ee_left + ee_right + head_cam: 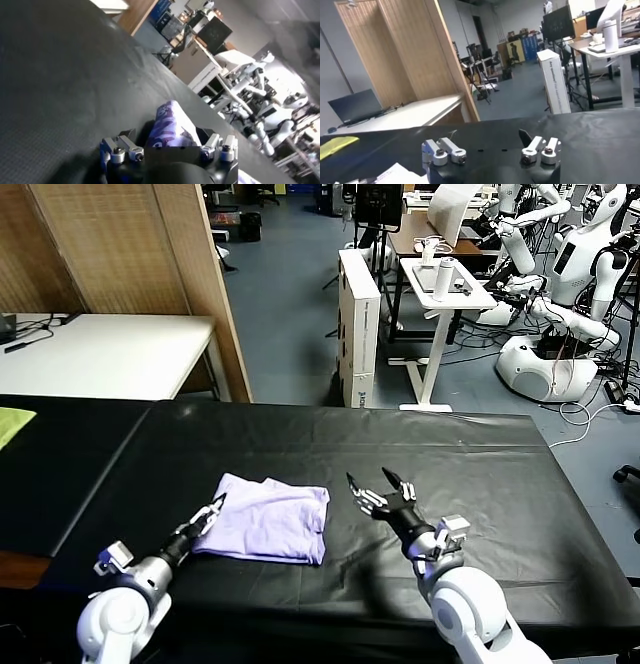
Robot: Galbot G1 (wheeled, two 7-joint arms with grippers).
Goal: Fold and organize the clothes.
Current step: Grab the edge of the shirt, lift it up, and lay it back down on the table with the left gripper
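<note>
While the head view takes in the whole black tabletop [500, 474], it shows the T-shirt [268, 519] lying folded in a rough rectangle in the lower centre-left of the frame, plain lavender side up. The left gripper [212, 512] sits at the lower left, its tips at the shirt's left edge; whether they touch the fabric cannot be told from here. The right gripper [380, 484] hovers just right of the shirt, in the lower centre, fingers spread apart and holding nothing. A yellow-green cloth [12, 424] shows at the far left edge, a white table [110, 349] lies above it, and a tall white box [357, 324] stands on the floor at upper centre; its side lettering is too small to read.

From the left wrist view comes what the head view hides: a darker purple-and-white print on the T-shirt [170, 127], whose bunched edge sits between the spread fingers of the left gripper [170, 147] at the bottom centre, with nothing clamped.

Across the right wrist view, the right gripper [492, 152] fills the bottom centre, jaws wide and empty. The yellow-green cloth [337, 146] appears at the left edge, a laptop [355, 106] rests on the white table [420, 112], and the white box [555, 80] at the right carries vertical writing that stays illegible.
</note>
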